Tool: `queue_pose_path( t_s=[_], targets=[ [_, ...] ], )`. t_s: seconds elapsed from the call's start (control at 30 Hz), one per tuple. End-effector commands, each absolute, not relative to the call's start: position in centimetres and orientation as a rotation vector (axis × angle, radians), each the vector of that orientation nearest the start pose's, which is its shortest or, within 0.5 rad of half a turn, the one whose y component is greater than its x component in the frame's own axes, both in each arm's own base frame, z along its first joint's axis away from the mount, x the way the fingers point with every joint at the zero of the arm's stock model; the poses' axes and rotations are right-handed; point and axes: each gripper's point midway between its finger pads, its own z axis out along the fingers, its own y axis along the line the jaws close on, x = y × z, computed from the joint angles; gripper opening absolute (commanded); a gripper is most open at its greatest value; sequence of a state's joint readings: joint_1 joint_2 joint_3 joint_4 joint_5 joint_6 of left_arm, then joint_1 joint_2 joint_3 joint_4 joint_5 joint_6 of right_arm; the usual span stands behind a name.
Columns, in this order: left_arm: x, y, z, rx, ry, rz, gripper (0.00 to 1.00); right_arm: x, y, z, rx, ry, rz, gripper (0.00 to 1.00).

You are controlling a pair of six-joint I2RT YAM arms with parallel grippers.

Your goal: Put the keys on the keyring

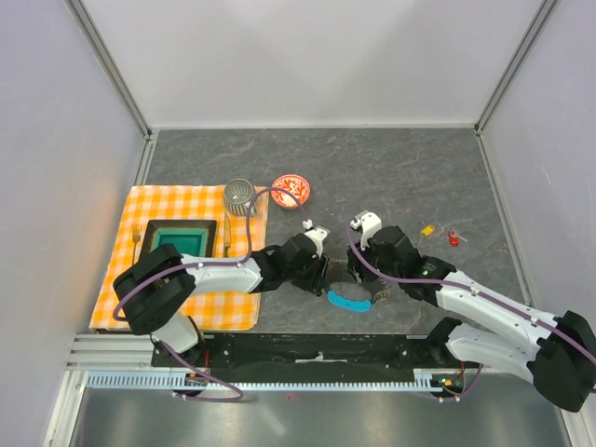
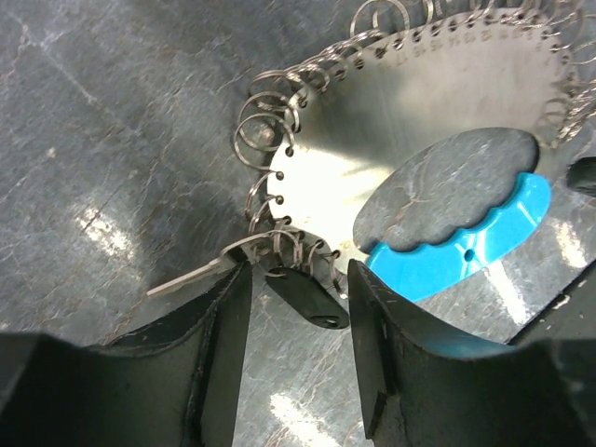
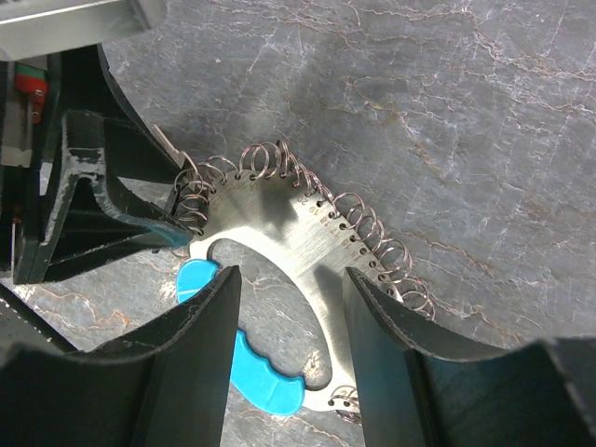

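Left end effector (image 2: 298, 279) and right end effector (image 3: 291, 279) both apart; we fear nudging the keyring (image 2: 372, 121) shakes the seemingly half-threaded black key (image 2: 307, 300) loose.

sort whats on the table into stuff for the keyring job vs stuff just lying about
For the job: keyring, black key, yellow key, red key.
Lying about: ribbed cup, red bowl, checked cloth, green tray, fork, knife.
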State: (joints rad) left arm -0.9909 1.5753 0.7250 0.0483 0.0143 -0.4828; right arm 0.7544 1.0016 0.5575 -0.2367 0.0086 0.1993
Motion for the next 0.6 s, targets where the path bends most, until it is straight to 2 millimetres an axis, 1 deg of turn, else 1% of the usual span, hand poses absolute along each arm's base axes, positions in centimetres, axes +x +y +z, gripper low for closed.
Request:
queue_pose_path(
  t_s=[0.0, 0.03, 0.07, 0.1, 0.17, 0.2, 0.23, 0.27, 0.33, 0.37, 0.43, 0.5, 0.53, 0.57],
  targets=[
    [19.4, -32.5, 2.8, 0.555, 2.44, -0.637, 0.49, 21.7, 21.0, 10.6, -0.58, 2.157, 0.519, 0.56],
    [19.4, -32.5, 2.8, 0.553, 2.439, -0.634, 0.47, 21.7, 21.0, 10.6, -0.581, 2.156, 0.524, 0.56],
    [19.1, -31.9, 2.4, 0.558, 2.466, -0.602, 0.45, 21.7, 21.1, 10.6, -0.584, 2.154, 0.529, 0.56],
    [19.1, -31.7, 2.4, 0.559, 2.469, -0.594, 0.4, 21.7, 21.1, 10.6, -0.587, 2.152, 0.53, 0.56],
    [19.0, -31.4, 2.9, 0.568, 2.462, -0.591, 0.33, 21.5, 21.3, 10.7, -0.593, 2.147, 0.54, 0.56],
    [19.0, -31.3, 3.1, 0.572, 2.457, -0.59, 0.23, 21.6, 21.3, 10.8, -0.589, 2.142, 0.54, 0.56],
    [18.9, -31.3, 3.6, 0.576, 2.446, -0.598, 0.18, 21.3, 21.6, 10.8, -0.613, 2.138, 0.566, 0.56],
    [19.0, -31.4, 4.6, 0.596, 2.417, -0.613, 0.15, 21.1, 21.8, 11.0, -0.625, 2.13, 0.584, 0.56],
    [18.6, -31.5, 5.7, 0.656, 2.39, -0.639, 0.1, 21.0, 22.2, 11.2, -0.626, 2.112, 0.617, 0.56],
    [18.4, -31.7, 6.7, 0.676, 2.366, -0.674, 0.07, 20.7, 22.5, 11.3, -0.633, 2.107, 0.646, 0.56],
    [17.9, -31.8, 7.4, 0.733, 2.342, -0.704, 0.02, 20.5, 23.1, 11.1, -0.623, 2.098, 0.69, 0.56],
    [17.5, -32.0, 8.3, 0.761, 2.321, -0.739, 0.02, 20.2, 23.8, 10.8, -0.624, 2.093, 0.75, 0.56],
    [17.4, -31.9, 8.3, 0.781, 2.314, -0.741, 0.02, 19.7, 23.9, 9.8, -0.634, 2.124, 0.765, 0.56],
    [17.2, -31.9, 8.4, 0.791, 2.314, -0.746, 0.02, 19.8, 24.4, 10.0, -0.615, 2.112, 0.798, 0.56]
  ],
)
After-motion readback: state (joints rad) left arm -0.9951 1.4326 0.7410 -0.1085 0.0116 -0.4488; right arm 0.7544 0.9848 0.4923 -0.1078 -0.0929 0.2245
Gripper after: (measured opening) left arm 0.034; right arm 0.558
